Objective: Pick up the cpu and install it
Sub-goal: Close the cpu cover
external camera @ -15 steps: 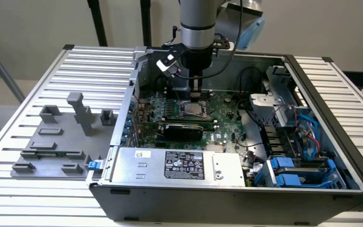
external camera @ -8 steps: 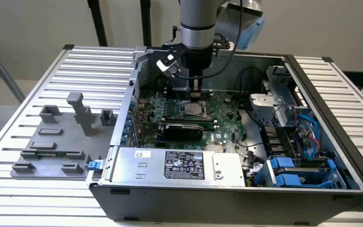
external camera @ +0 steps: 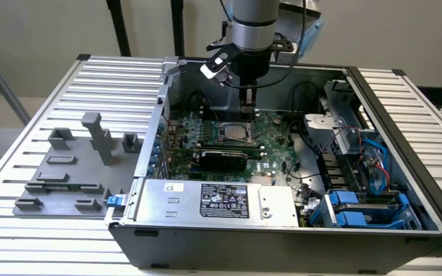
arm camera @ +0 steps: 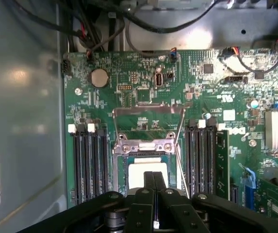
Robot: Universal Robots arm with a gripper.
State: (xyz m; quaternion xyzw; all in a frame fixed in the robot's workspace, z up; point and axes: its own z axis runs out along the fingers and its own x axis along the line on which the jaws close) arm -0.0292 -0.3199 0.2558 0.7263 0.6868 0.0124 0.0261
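Your gripper [arm camera: 154,175], fingers pressed together on nothing, hangs just above the motherboard socket [arm camera: 121,167], where the cpu [arm camera: 136,174] already appears to lie seated, while the socket's metal retention frame [arm camera: 148,111] stands open, not yet latched.

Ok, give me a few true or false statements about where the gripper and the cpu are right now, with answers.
1. The gripper is shut. True.
2. The gripper hangs outside the computer case. False: it reaches inside, over the cpu.
3. The cpu is at the motherboard socket. True.
4. Memory slots lie on one side of the socket only. False: they flank it on both sides.
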